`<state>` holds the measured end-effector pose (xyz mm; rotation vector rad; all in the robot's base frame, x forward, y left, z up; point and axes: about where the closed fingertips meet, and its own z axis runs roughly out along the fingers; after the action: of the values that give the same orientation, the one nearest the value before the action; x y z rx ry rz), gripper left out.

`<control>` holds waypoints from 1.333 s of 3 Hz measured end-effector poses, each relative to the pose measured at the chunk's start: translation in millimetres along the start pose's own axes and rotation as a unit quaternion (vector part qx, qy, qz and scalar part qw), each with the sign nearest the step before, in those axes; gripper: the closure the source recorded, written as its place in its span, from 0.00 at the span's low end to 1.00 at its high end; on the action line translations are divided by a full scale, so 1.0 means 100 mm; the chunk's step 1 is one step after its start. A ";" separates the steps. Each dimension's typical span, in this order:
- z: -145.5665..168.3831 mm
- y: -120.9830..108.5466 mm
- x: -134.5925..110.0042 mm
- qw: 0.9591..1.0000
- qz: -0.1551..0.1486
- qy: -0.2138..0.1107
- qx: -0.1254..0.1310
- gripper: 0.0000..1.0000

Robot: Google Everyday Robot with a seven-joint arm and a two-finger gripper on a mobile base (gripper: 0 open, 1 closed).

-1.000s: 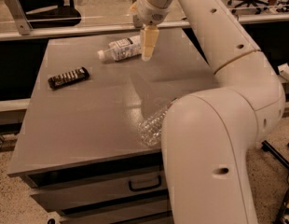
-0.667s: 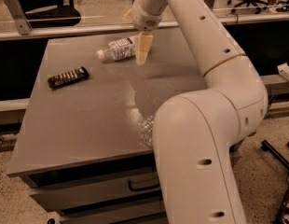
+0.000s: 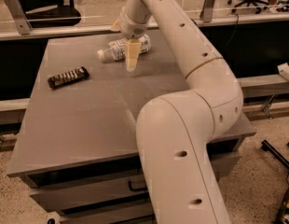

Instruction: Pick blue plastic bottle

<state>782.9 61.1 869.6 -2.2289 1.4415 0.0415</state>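
Near the far edge of the bench (image 3: pixel 84 125), the blue plastic bottle (image 3: pixel 113 50) lies on its side, with its white cap toward the left edge. The pincer (image 3: pixel 131 59) hangs pointing down just in front of the bottle's middle. Contact cannot be told, but the pincer is open. 1 dark bar (image 3: pixel 68 77) lies nearer the left edge, apart from the bottle.

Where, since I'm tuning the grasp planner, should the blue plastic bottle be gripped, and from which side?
Probably across the labelled middle of the blue plastic bottle, from above. It lies on its side on the table, cap pointing left, so its round body is narrowest across. The gripper hangs at its near side.
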 end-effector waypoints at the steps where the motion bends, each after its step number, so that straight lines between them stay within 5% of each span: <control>1: 0.16 0.00 -0.07 1.000 -0.016 0.006 -0.017 0.16; 4: 0.16 -0.02 -0.14 0.999 -0.044 0.014 -0.021 0.86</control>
<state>782.2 79.9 860.4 -2.3338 1.3669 0.0111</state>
